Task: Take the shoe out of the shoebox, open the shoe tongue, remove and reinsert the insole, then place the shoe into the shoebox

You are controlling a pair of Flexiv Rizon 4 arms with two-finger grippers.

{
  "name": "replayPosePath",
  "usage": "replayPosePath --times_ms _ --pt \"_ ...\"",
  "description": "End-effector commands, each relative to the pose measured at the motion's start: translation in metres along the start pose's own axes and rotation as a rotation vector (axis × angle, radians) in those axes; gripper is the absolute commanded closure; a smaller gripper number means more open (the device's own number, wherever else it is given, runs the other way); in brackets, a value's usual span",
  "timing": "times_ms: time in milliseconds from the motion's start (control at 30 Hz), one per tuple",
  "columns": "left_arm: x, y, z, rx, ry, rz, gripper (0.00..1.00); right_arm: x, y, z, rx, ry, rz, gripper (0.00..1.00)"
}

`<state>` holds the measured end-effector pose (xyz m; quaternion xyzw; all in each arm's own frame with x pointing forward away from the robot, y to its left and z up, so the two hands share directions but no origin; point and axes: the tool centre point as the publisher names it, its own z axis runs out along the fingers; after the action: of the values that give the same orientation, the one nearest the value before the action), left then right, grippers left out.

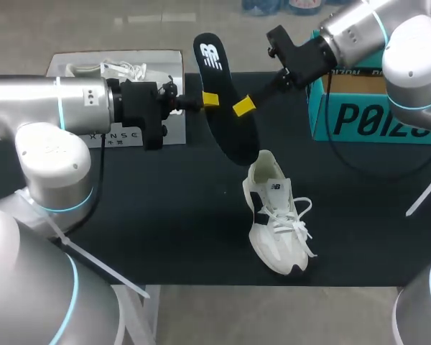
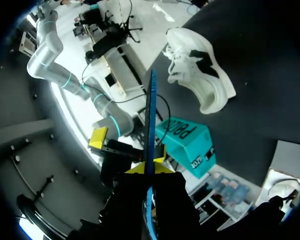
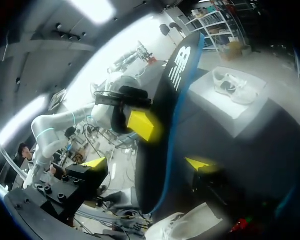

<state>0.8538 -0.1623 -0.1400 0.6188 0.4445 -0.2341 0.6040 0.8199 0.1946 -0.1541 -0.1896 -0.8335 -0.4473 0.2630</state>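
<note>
A black insole [image 1: 226, 108] with a white logo and a blue edge hangs in the air over the table's back middle. My left gripper [image 1: 210, 99] is shut on its edge; in the left wrist view the insole [image 2: 151, 115] runs edge-on out from between that gripper's [image 2: 150, 167] yellow tips. My right gripper [image 1: 237, 108] stands open, one finger on each side of the insole [image 3: 162, 130], as the right wrist view [image 3: 149, 163] shows. The white shoe [image 1: 276, 215] with dark patches lies on the black table [image 1: 151, 208] under the insole's lower end.
A teal shoebox [image 1: 366, 111] stands at the back right, behind my right arm. A white box [image 1: 165, 133] at the back left holds a second white shoe [image 1: 118, 70]. The table's front edge runs just below the shoe.
</note>
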Motion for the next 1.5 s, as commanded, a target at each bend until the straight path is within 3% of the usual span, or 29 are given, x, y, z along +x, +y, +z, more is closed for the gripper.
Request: replayPosePath --times_ms 33,200,300,433,533,767,800,900,1333,1367,1433,1500 --pt "0.001 -0.001 0.0 -0.003 -0.001 0.002 1.0 -0.004 0.006 0.008 0.007 0.005 0.003 0.34" --pt "0.001 -0.001 0.0 -0.003 -0.001 0.002 1.0 -0.004 0.009 0.014 0.011 0.011 0.004 0.5" --pt "0.001 -0.001 0.0 -0.003 -0.001 0.002 1.0 -0.005 0.01 0.015 0.01 0.011 0.005 0.54" --pt "0.001 -0.001 0.0 -0.003 -0.001 0.002 1.0 -0.007 0.01 0.011 -0.001 0.005 0.013 0.58" --pt "0.001 -0.001 0.0 -0.003 -0.001 0.002 1.0 -0.01 0.009 0.005 -0.008 0.002 0.017 0.52" --pt "0.001 -0.001 0.0 -0.003 -0.001 0.002 1.0 -0.011 0.005 0.001 -0.018 -0.005 0.026 0.54" --pt "0.001 -0.001 0.0 -0.003 -0.001 0.002 1.0 -0.011 0.004 0.001 -0.018 -0.005 0.027 0.57" --pt "0.001 -0.001 0.0 -0.003 -0.001 0.002 1.0 -0.011 0.003 0.001 -0.021 -0.001 0.032 1.0" --pt "0.001 -0.001 0.0 -0.003 -0.001 0.002 1.0 -0.007 0.0 0.0 -0.032 0.017 0.03 1.0" --pt "0.001 -0.001 0.0 -0.003 -0.001 0.002 0.72 -0.008 0.0 -0.002 -0.033 0.017 0.03 1.0" --pt "0.001 -0.001 0.0 -0.003 -0.001 0.002 0.0 -0.008 -0.002 -0.005 -0.035 0.015 0.029 1.0" --pt "0.001 -0.001 0.0 -0.003 -0.001 0.002 0.0 -0.009 -0.006 -0.009 -0.038 0.01 0.032 1.0"
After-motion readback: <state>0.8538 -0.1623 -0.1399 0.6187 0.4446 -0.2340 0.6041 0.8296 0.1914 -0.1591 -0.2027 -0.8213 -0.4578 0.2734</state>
